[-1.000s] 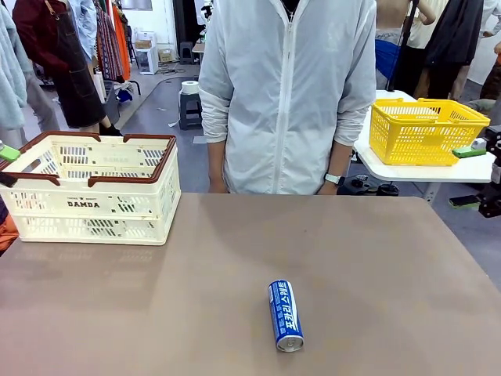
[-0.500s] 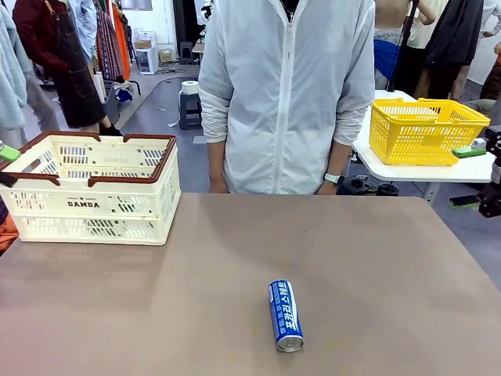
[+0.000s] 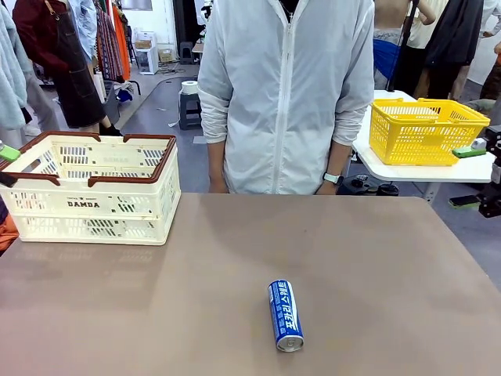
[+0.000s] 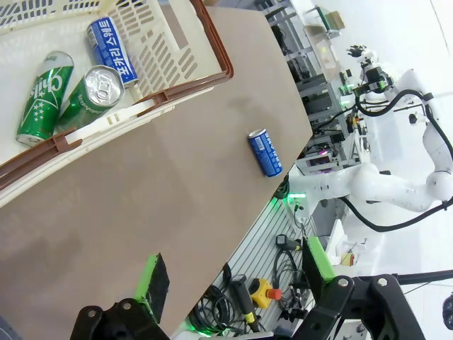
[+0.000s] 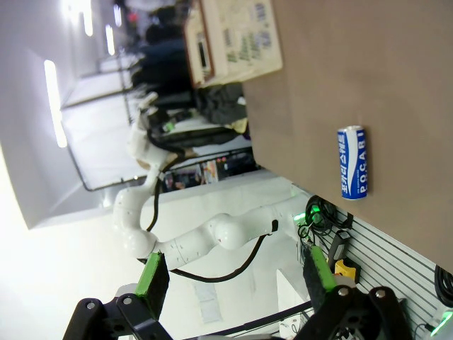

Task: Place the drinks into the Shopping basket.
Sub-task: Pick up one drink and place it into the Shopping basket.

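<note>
- On the bench point(image 3: 156, 298), one blue can point(image 3: 286, 315) is left lying; three cans point(image 4: 71, 88) are seen in the Shopping basket point(image 3: 94, 205).
- Both hands, left hand point(image 4: 233, 273) and right hand point(image 5: 233, 273), are held apart and empty; next, the blue can must be picked up.

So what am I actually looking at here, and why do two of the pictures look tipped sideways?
These are three cameras on one moment. The front view looks across a brown table at a person in a pale jacket. The other two sit on the wrists of two white robot arms, so they tilt as the wrists turn. At the bottom of each you see that arm's own gripper, two black fingers with green pads: the left gripper and the right gripper. Both are open and hold nothing. On the table a blue drink can lies on its side. The cream shopping basket stands at the robot's left. The left wrist view shows two green cans and another blue can inside it. A yellow basket sits on another table behind.
</note>
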Tool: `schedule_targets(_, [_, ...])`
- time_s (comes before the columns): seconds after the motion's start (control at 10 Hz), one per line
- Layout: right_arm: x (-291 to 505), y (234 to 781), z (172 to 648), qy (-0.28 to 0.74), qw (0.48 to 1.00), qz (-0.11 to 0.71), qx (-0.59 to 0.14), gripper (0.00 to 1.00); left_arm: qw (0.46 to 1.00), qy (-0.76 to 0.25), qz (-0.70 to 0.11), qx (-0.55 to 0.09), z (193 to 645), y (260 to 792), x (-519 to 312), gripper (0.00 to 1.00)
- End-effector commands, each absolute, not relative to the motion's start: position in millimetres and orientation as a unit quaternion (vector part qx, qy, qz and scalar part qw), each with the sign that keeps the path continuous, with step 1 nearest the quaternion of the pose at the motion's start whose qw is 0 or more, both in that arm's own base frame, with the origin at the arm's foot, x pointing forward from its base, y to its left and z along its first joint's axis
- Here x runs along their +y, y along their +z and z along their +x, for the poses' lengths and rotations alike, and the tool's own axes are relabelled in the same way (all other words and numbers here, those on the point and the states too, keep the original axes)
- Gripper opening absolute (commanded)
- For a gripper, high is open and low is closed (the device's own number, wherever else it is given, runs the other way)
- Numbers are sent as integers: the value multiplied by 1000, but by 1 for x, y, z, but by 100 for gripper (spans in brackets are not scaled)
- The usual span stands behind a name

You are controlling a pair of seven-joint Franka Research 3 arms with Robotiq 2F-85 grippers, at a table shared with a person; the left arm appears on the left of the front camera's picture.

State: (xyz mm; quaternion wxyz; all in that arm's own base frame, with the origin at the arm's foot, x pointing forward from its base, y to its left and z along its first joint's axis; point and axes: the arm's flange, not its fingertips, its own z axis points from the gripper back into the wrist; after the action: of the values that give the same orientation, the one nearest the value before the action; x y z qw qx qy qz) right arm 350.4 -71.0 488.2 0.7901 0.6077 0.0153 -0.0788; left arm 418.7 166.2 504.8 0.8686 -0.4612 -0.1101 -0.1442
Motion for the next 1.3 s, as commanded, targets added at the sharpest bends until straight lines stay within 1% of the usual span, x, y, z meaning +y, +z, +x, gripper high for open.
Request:
schedule_targets(0.0, [-72, 491, 349, -80, 792, 605, 21, 100, 869, -138, -463, -110, 417, 506, 166, 100])
schedule_targets(0.1, [-72, 491, 349, -80, 792, 605, 21, 100, 869, -144, -461, -110, 419, 505, 166, 100])
schedule_targets(0.2, [-72, 491, 349, -80, 792, 605, 21, 100, 893, -107, -428, -90, 421, 528, 118, 100])
schedule_targets(0.3, [-72, 491, 349, -80, 792, 605, 21, 100, 917, -74, -390, -38, 416, 551, 56, 100])
schedule_targets(0.4, [-72, 491, 349, -80, 792, 605, 21, 100, 932, -90, -350, -23, 408, 565, -4, 100])
schedule_targets(0.5, [-72, 491, 349, -80, 792, 605, 21, 100, 939, -129, -320, -20, 397, 569, -56, 100])
schedule_targets(0.6, [-72, 491, 349, -80, 792, 605, 21, 100, 946, -144, -291, -19, 388, 563, -99, 100])
schedule_targets(0.8, [-72, 491, 349, -80, 792, 605, 21, 100, 938, -189, -291, 5, 358, 542, -181, 100])
schedule_targets(0.9, [-72, 491, 349, -80, 792, 605, 21, 100, 933, -216, -289, -5, 338, 534, -211, 100])
schedule_targets(1.0, [-72, 491, 349, -80, 792, 605, 21, 100, 931, -220, -292, -26, 324, 529, -228, 100])
schedule_targets(1.1, [-72, 491, 349, -80, 792, 605, 21, 100, 914, -274, -299, -14, 325, 537, -203, 100])
schedule_targets(1.2, [-72, 491, 349, -80, 792, 605, 21, 100, 934, -223, -279, 3, 329, 534, -233, 100])
